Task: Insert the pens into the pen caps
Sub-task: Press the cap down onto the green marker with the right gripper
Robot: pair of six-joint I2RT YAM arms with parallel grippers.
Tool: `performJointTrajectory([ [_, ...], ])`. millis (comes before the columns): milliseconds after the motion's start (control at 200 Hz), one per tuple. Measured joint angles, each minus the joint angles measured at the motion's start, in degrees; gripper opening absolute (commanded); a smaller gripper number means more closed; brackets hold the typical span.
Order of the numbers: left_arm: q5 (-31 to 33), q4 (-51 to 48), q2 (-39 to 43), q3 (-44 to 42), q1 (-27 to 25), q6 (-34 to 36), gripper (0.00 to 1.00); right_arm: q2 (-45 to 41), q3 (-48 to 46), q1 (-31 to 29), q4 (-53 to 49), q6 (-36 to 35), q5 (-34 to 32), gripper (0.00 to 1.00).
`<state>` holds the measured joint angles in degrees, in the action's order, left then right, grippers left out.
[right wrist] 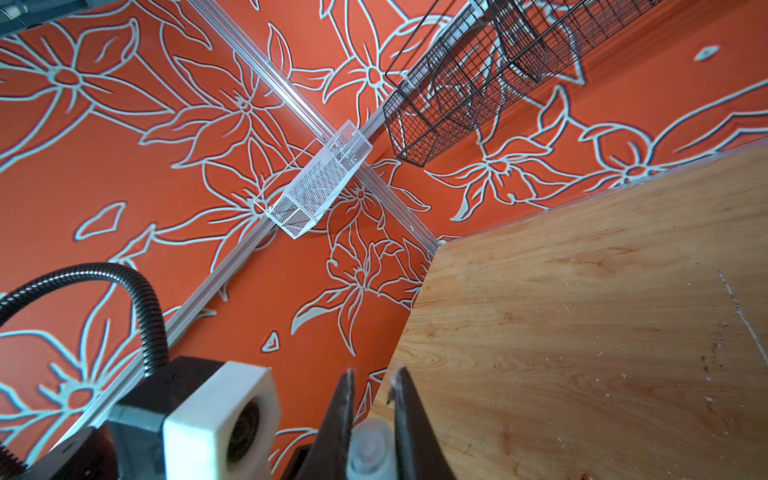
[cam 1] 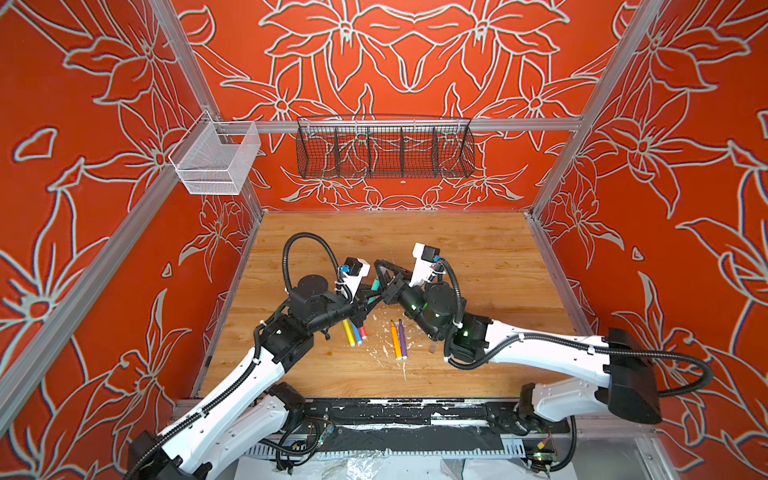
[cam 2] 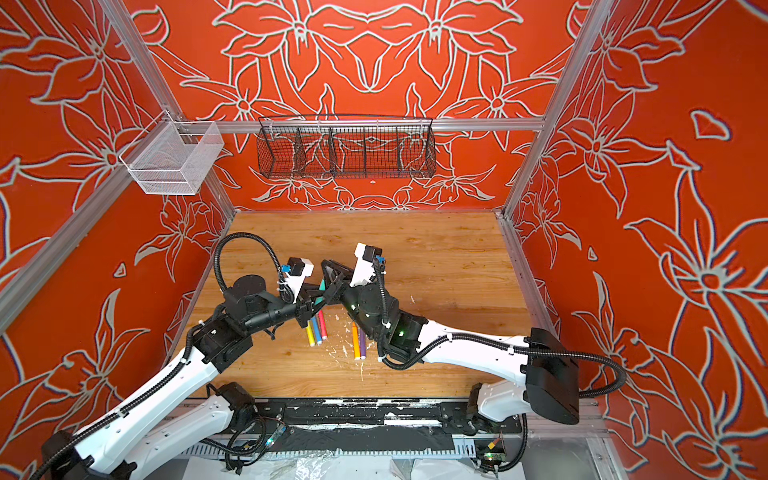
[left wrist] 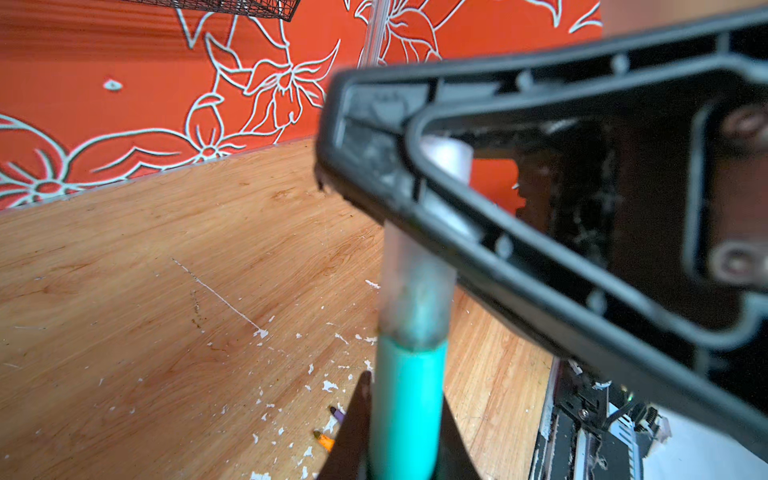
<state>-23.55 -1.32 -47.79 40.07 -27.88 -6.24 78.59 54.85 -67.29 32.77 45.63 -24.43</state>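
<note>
**Pens: one of six at the cap, five lying on the table**

Teal-green pen (left wrist: 407,407) is held above the table (cam 1: 478,266) in the left gripper (left wrist: 405,428), whose jaws are closed narrow on the barrel. The right gripper (right wrist: 372,386) is pinched on a clear cap (left wrist: 415,291), and the two grippers meet nose to nose over mid-table in both top views.

In the left wrist view the cap's open end sits over the pen's tip and reaches the teal barrel. A faint green shows through the plastic. Judgement: the tip is in the cap, but whether it is pressed fully home cannot be told.

The other pens lie flat on the table:
- Yellow pen (cam 1: 348,332), blue pen (cam 1: 355,333) and pink pen (cam 1: 362,332) lie side by side just beside the left gripper. Their upper ends are hidden by the arm, so capped or bare cannot be told.
- Orange pen (cam 1: 395,340) and purple pen (cam 1: 402,338) lie together among white flecks (cam 1: 382,349). Their pointed tips show bare in the left wrist view.

No loose caps can be made out with certainty.

Judgement: early in the task. One pen is at the insertion step, at least two are uncapped, and three are unknown.
</note>
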Motion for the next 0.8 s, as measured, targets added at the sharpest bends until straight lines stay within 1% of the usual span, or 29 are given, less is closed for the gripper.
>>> performJointTrajectory([
  [115, -3.85, 0.02, 0.11, 0.00, 2.16, -1.40, 0.00, 0.63, 0.15, -0.28, 1.66, -0.07, 0.24, 0.00],
  [230, -9.27, 0.42, 0.13, 0.00, 5.33, -3.28, 0.00, 1.81, 0.07, -0.28, 4.50, -0.50, 1.07, 0.00],
  [340, -11.76, 1.03, 0.44, 0.00, 6.64, -4.13, 0.00, 2.12, 0.31, -0.28, 5.53, -1.07, 1.75, 0.00],
  [455, -11.63, 1.18, 1.53, 0.00, 6.93, -3.58, 0.00, 1.75, 0.70, -0.31, 5.01, -1.70, 2.23, 0.00],
  [646, -8.94, 1.75, 4.37, 0.22, 6.82, 0.04, 0.00, 0.59, 5.77, -1.57, -3.80, -1.44, 1.70, 0.00],
  [801, -2.16, 0.72, 4.22, 1.64, 3.89, 4.26, 0.00, 0.59, 7.26, -1.57, -5.68, -0.26, 1.44, 0.00],
])
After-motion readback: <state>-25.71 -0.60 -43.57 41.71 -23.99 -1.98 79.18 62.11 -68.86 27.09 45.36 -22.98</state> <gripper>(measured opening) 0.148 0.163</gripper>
